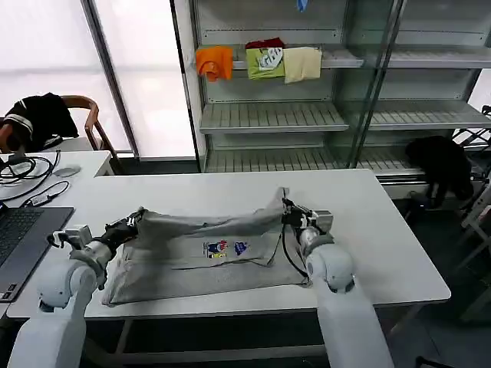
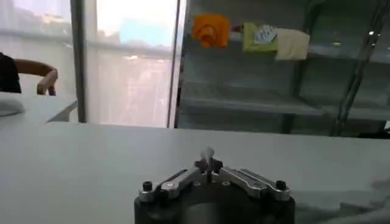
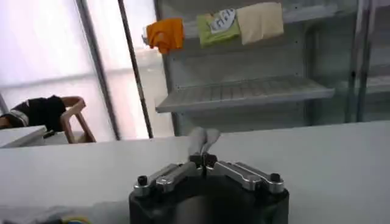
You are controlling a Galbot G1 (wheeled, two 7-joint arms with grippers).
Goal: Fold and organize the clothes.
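Grey shirt (image 1: 207, 253) pinched by both grippers (image 1: 132, 223) (image 1: 287, 205); hem seemingly hidden.

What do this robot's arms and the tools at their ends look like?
Both arms are smooth, rounded white shells with bulbous joints. Toward the wrists they change to silver-grey metal segments and then black parts. The left tool and right tool are black; up close each has a black round base with two silver metal links fastened by black bolts, meeting at small dark tips. A black cable loops beside the right forearm.
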